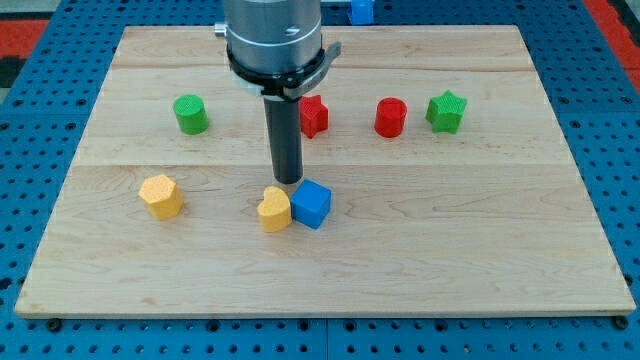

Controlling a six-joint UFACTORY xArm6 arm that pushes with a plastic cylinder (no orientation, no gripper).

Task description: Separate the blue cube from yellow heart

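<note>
The blue cube (311,203) sits touching the yellow heart (274,209), low on the bench (500,250). It looks light and rigid, likely sliding easily. The tip (289,180) rests just above their seam; no claw exists, so pushing a flat face suits.

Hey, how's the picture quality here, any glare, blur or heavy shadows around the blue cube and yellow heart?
Camera view: even, soft lighting, no glare on the wooden board; blue cube and yellow heart are sharp, touching, with faint shadows; my tip sits just above them, in focus; the arm's top is cropped.
</note>
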